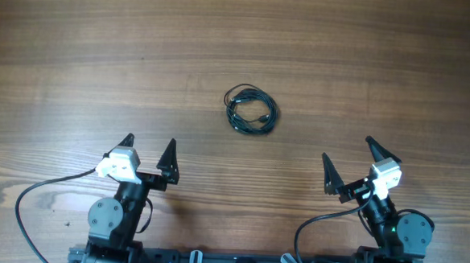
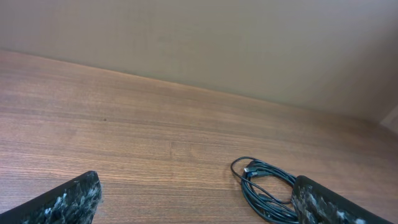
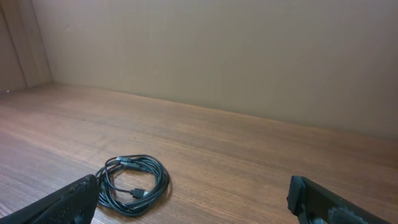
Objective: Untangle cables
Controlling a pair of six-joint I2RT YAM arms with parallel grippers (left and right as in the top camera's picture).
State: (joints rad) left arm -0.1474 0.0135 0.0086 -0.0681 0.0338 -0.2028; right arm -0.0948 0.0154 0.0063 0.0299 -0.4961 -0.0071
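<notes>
Left gripper (image 1: pixel 149 143): jaws spread, empty. Right gripper (image 1: pixel 347 149): jaws spread, empty. 1 black cable coil (image 1: pixel 251 110) lies on wooden table (image 1: pixel 102 52), ahead of both, touching neither.

Black cables (image 1: pixel 251 110); brown wood-grain table (image 1: pixel 101 68); black end effector fingers (image 2: pixel 68 200), white-speckled

Left fingers (image 1: pixel 167 162) and right fingers (image 1: pixel 330 175) — spread wide.

table (image 1: pixel 78 51): brown wood grain | wall (image 2: pixel 249 43): plain beige | light: even
</notes>
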